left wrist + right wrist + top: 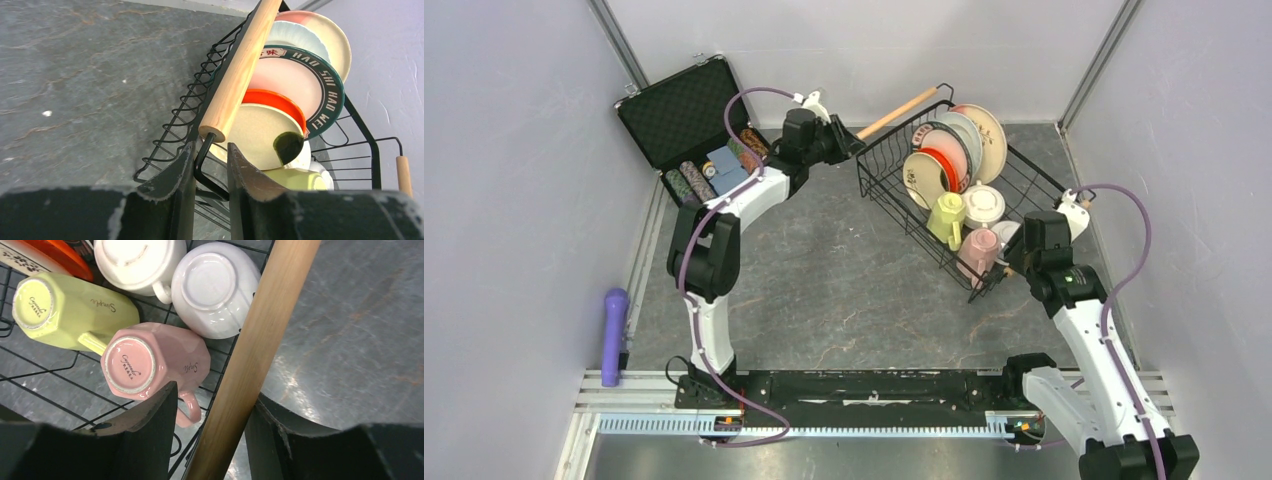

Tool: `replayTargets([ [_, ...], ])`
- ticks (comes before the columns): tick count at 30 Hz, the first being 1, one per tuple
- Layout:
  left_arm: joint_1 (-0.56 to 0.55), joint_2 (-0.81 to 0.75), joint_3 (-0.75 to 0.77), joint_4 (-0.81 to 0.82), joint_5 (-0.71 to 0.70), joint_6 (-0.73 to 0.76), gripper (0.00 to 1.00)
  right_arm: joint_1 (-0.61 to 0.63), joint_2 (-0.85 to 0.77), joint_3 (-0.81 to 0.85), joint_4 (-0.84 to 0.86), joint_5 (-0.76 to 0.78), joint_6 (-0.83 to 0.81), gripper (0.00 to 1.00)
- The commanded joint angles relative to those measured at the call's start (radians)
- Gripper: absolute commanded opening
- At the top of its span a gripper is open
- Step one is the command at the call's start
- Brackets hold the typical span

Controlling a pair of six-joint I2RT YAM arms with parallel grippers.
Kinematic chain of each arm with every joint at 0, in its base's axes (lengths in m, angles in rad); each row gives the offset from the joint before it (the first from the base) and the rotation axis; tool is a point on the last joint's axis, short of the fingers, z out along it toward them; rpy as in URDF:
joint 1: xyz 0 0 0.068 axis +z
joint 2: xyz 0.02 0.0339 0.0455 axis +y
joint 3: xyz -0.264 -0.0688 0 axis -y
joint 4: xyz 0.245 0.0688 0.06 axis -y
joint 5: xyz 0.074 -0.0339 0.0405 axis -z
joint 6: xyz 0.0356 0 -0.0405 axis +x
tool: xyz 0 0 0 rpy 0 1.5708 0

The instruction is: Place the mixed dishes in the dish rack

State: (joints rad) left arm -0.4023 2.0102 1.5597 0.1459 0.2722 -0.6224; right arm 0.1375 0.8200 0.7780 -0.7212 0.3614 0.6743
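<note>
Gripping dish rack [170,135] wire, left pincer [210,148] clenched | right pincer [212,395] unclenched astride wooden handle [260,330] | pink mug [155,360] beside

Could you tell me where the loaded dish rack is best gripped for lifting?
Grip the dish rack by its two wooden rods, one gripper each, fingers closing across the rod from above. They are round, bare and at opposite ends, so the load should hang balanced. The right gripper straddles the near rod; the left gripper grips the wire bracket below the far rod.
</note>
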Motion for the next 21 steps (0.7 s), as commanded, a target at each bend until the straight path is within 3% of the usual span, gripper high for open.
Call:
replayTargets([
  [1, 0.071, -0.118, -0.07, 0.036, -0.002, 0.042, 0.02, 0.036, 0.026, 0.0, 0.179, -0.147, -0.007, 0.54],
  [11, 0.165, -0.153, -0.115, 0.026, -0.049, 0.052, 0.07, 0.171, 0.165, 0.016, 0.331, -0.148, 0.001, 0.58],
  [17, 0.185, -0.067, -0.025, 0.021, -0.031, 0.051, 0.08, 0.178, 0.251, 0.068, 0.417, -0.141, -0.034, 0.66],
  [18, 0.188, -0.05, -0.007, 0.016, -0.015, 0.048, 0.12, 0.178, 0.265, 0.091, 0.41, -0.135, -0.058, 0.75],
  [19, 0.191, -0.04, 0.009, 0.014, 0.009, 0.053, 0.27, 0.178, 0.27, 0.111, 0.398, -0.127, -0.085, 0.91],
  [20, 0.193, -0.041, 0.013, 0.006, 0.026, 0.058, 0.42, 0.178, 0.268, 0.133, 0.381, -0.117, -0.113, 0.98],
  [21, 0.195, -0.054, 0.005, 0.009, 0.027, 0.057, 0.49, 0.178, 0.256, 0.145, 0.375, -0.113, -0.141, 0.98],
])
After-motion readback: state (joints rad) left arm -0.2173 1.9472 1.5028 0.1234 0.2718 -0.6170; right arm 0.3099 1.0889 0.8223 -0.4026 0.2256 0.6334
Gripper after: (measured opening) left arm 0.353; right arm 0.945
